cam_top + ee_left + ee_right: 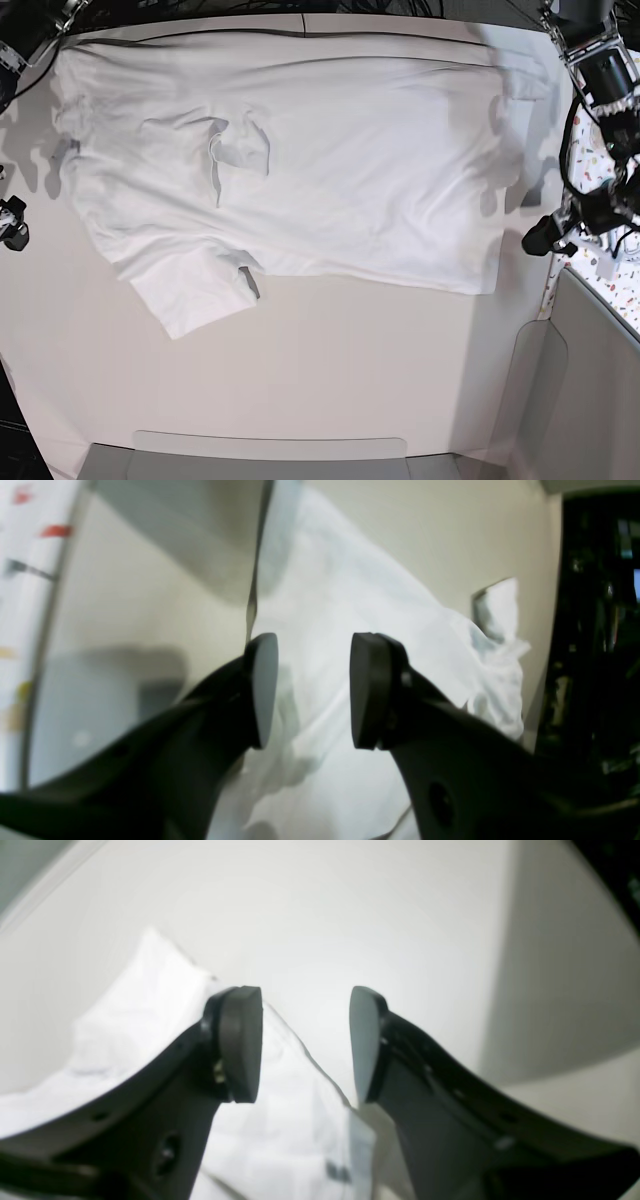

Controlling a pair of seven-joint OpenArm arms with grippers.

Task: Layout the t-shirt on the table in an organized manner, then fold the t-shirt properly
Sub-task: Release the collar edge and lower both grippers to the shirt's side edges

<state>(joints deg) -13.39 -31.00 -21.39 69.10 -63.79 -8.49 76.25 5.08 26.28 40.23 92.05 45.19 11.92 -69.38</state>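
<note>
The white t-shirt (330, 170) lies spread across the far half of the table (320, 370), wrinkled, with a flap of cloth turned over near its upper left and one sleeve (190, 290) pointing toward the front. At the shirt's right edge, my left gripper (548, 238) is open; the left wrist view shows it (312, 690) above the t-shirt (350, 605) with nothing between the pads. My right gripper (12, 225) sits at the far left, apart from the cloth. In its own view it (305, 1045) stands open over the bare table (400, 915), beside the t-shirt's edge (280, 1120).
A grey panel (270, 450) runs along the front edge and a taller grey one (590, 380) stands at the right. A speckled strip (612, 275) lies behind my left arm. Cables hang along the back edge (300, 12).
</note>
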